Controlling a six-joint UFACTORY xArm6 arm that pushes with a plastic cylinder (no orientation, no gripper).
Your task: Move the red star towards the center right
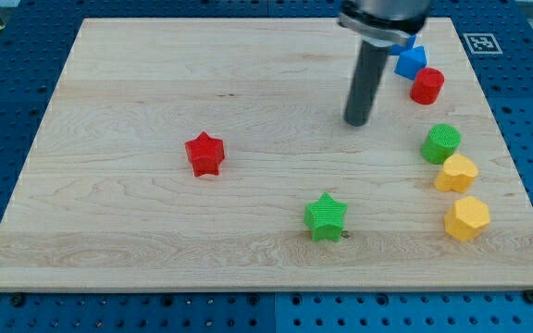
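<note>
- Pale wooden surface [155, 83], a rectangular board with visible grain, lies on a blue perforated base [526, 92]; a small black-and-white marker tag [481, 43] sits at the board's corner at the view's top right.
- Red star [204, 154], taken as the landmark, lies flat on the surface left of the middle, alone, with nothing touching it.
- Green star [326, 217] sits to the view's right of the red star and lower, well apart from it.
- Far to the view's right of the red star a loose column of blocks runs down the edge: a blue block [410, 61] of unclear shape, partly hidden by the arm; a red cylinder [427, 86] just beside it; then a green cylinder [441, 143], a yellow heart-like block [456, 173] close under it, and a yellow hexagon [467, 218].
- Arm enters from the view's top; its dark rod stands nearly upright, and my tip [357, 122] meets the surface to the upper right of the red star, well apart from it, nearer the red cylinder.
- No gripper is fitted, so nothing is held; my tip touches no block.
</note>
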